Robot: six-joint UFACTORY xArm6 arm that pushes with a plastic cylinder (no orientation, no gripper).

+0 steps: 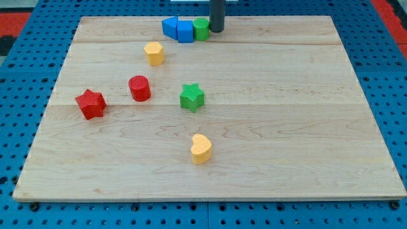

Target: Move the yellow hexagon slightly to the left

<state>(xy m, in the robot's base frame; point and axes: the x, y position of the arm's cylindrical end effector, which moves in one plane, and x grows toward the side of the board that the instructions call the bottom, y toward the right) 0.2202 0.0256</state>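
The yellow hexagon (154, 53) sits on the wooden board (286, 114) in the upper left-centre. My tip (217, 30) stands near the view's top edge, touching or just right of a small green block (201, 28). It is about a hundred pixels right of and above the yellow hexagon, with the blue blocks between.
Two blue blocks (177, 28) sit in a row left of the green block. A red cylinder (139, 88), a red star (90, 104) and a green star (191, 97) lie mid-board. A yellow heart (201, 148) lies lower centre.
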